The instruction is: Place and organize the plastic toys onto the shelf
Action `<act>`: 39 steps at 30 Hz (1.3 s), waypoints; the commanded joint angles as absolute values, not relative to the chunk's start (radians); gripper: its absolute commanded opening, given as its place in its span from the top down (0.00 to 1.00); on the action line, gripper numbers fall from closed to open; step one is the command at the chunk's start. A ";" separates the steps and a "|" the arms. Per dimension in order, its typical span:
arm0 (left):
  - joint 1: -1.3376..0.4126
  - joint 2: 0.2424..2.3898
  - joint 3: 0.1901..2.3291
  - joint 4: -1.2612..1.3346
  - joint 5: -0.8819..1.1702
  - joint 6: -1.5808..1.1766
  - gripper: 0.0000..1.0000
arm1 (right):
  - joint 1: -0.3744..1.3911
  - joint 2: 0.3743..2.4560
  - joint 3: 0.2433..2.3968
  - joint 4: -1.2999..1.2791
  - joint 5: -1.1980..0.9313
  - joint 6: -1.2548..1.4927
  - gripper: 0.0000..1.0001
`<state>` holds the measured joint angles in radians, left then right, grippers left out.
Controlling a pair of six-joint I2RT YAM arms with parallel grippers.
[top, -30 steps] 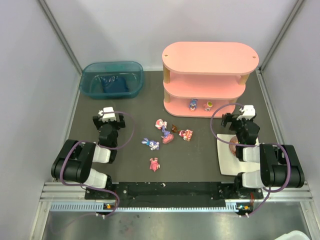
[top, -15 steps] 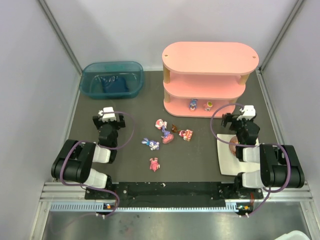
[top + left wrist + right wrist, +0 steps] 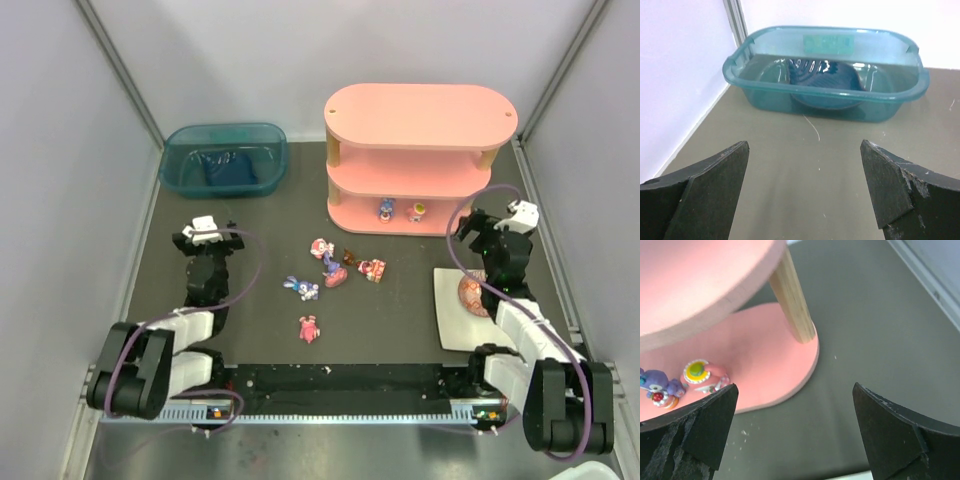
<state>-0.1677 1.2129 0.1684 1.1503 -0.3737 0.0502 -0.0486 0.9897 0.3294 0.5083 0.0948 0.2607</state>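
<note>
Left gripper (image 3: pixel 802 150) and right gripper (image 3: pixel 795 390) are found spread wide, empty; two toys (image 3: pixel 385 208) are lodged on the shelf (image 3: pixel 420 110)

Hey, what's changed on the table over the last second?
The left gripper slid slightly left and the right gripper swung right, uncovering more of the egg. Both are open and empty; nothing was picked up or released. The toys, shelf and bin stayed put.

Pale lilac walls (image 3: pixel 60 150) enclose a dark grey tabletop (image 3: pixel 400 325) under soft, even light.
</note>
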 commanded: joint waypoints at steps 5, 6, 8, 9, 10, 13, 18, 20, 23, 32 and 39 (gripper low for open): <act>-0.187 1.020 0.178 0.962 -0.429 -0.061 0.01 | -0.043 0.908 0.377 0.221 0.210 0.497 0.01; -0.187 1.005 0.195 0.893 -0.440 -0.099 0.01 | -0.043 0.919 0.400 0.175 0.189 0.506 0.01; -0.187 0.962 0.209 0.816 -0.437 -0.159 0.01 | -0.043 0.930 0.428 0.124 0.163 0.517 0.01; -0.189 0.945 0.215 0.786 -0.433 -0.185 0.01 | -0.043 0.942 0.446 0.089 0.134 0.506 0.01; -0.189 0.912 0.215 0.723 -0.419 -0.211 0.01 | -0.043 0.962 0.454 0.072 0.135 0.514 0.01; -0.199 0.853 0.212 0.651 -0.349 -0.281 0.01 | -0.043 0.985 0.489 0.006 0.134 0.548 0.01; -0.259 0.821 0.221 0.580 -0.324 -0.256 0.01 | -0.041 0.891 0.408 0.090 0.000 0.508 0.01; -0.259 0.821 0.210 0.590 -0.305 -0.238 0.01 | -0.015 0.859 0.399 0.089 -0.034 0.503 0.01; -0.259 0.819 0.210 0.600 -0.259 -0.230 0.01 | 0.084 0.838 0.413 0.048 -0.006 0.477 0.01; -0.258 0.839 0.203 0.638 -0.238 -0.241 0.01 | 0.336 0.824 0.413 0.084 -0.050 0.361 0.02; -0.258 0.808 0.176 0.663 -0.229 -0.252 0.01 | 0.391 1.001 0.436 0.226 -0.252 0.298 0.03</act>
